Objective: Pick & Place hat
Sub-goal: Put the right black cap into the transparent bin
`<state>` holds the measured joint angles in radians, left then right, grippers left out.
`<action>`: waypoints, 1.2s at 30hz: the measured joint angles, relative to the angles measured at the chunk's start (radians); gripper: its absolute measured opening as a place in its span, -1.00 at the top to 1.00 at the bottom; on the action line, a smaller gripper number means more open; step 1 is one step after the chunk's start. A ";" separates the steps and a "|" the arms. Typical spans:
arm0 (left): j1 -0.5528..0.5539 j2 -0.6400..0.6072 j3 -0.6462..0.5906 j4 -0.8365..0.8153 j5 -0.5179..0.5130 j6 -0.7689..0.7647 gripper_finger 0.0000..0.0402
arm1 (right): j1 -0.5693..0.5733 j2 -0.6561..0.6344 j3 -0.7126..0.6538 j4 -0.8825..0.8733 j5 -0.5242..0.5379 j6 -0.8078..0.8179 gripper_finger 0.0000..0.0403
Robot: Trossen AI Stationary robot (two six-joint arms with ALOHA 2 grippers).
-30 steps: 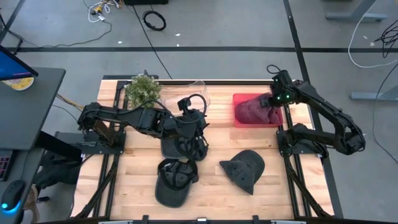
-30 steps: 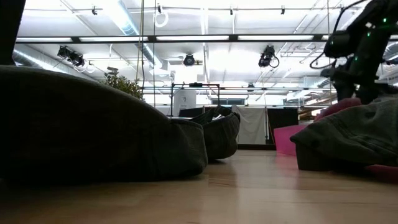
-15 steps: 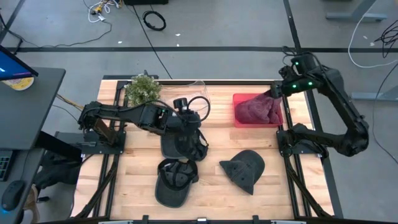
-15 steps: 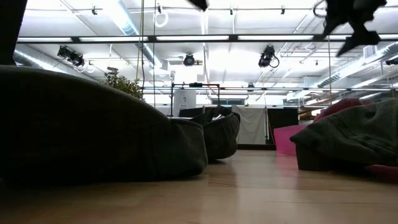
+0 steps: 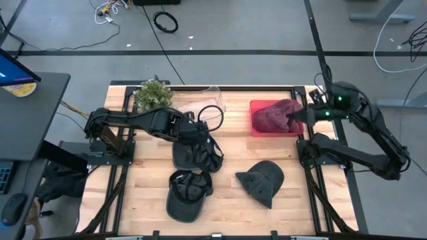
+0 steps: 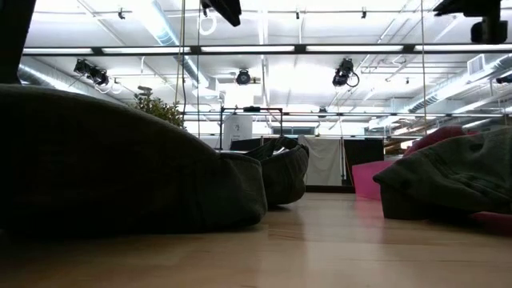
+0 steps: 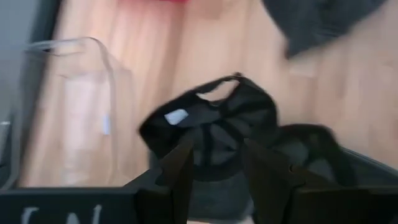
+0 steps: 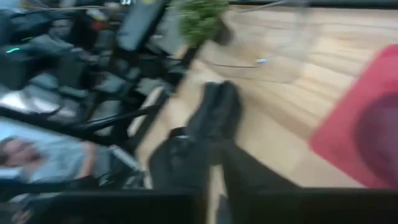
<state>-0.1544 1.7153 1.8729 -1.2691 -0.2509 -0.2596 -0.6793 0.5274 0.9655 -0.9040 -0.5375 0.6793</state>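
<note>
An upturned dark cap point(image 5: 193, 155) point(image 7: 211, 127) rests crown-down at the table's middle. My left gripper point(image 5: 202, 137) point(image 7: 217, 171) hovers open above it, one finger over each side, touching nothing. A second upturned dark cap point(image 5: 187, 195) lies near the front edge. A dark grey hat point(image 5: 261, 181) sits brim-down to its right. A maroon hat point(image 5: 275, 115) lies on a red tray point(image 5: 257, 127) at the far right. My right gripper point(image 5: 298, 117) hangs high over the tray, clear of the maroon hat.
A small green plant point(image 5: 153, 95) and a clear plastic container point(image 5: 200, 100) point(image 7: 81, 81) stand along the far edge. In the low view the caps point(image 6: 120, 160) and the grey hat point(image 6: 456, 180) fill the front. Bare wood lies between the caps and the tray.
My right gripper has left the maroon hat, rising off it toward the far right corner, then swinging back over the tray. The maroon hat stays on the tray. My left gripper has shifted slightly toward the near edge over the upturned cap.
</note>
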 joint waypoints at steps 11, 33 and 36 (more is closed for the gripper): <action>0.000 0.000 0.000 0.048 -0.021 -0.190 0.30 | 0.239 -0.087 -0.203 0.162 -0.104 0.109 0.84; -0.010 0.000 0.000 0.224 -0.138 -0.305 0.30 | 0.889 0.365 -0.203 0.360 -0.063 0.090 0.95; -0.030 0.000 0.000 0.224 -0.139 -0.272 0.30 | 0.962 0.401 -0.185 0.399 0.025 0.143 0.96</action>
<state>-0.1848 1.7153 1.8729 -1.0451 -0.3897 -0.5315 0.2832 0.9288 0.7803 -0.5054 -0.5120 0.8227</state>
